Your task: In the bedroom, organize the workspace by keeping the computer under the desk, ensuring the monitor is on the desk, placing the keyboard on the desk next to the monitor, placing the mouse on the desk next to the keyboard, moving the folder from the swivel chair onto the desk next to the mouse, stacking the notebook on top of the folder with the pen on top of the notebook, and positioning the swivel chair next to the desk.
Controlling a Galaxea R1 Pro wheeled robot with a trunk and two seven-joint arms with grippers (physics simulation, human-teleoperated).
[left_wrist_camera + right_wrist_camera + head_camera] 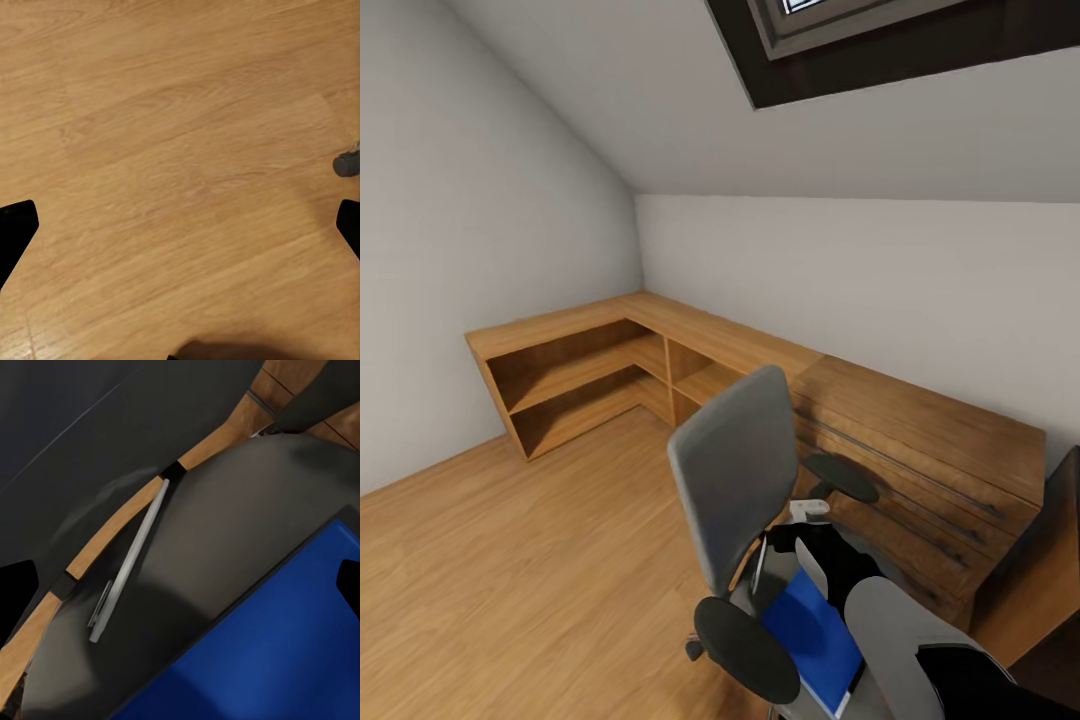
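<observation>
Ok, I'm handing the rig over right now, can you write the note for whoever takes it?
Left gripper: open, empty, over bare wood floor.
Right gripper: open, empty, just above the swivel chair seat.
Folder lies flat on the seat; pen lies on the seat beside it, near the backrest.
Done: nothing I can confirm from here.
Left: grasp the folder, carry it to the desk, then the notebook, pen and chair.

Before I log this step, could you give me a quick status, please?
Both grippers open, empty. Folder and pen lie on swivel chair seat. Right arm above folder.
</observation>
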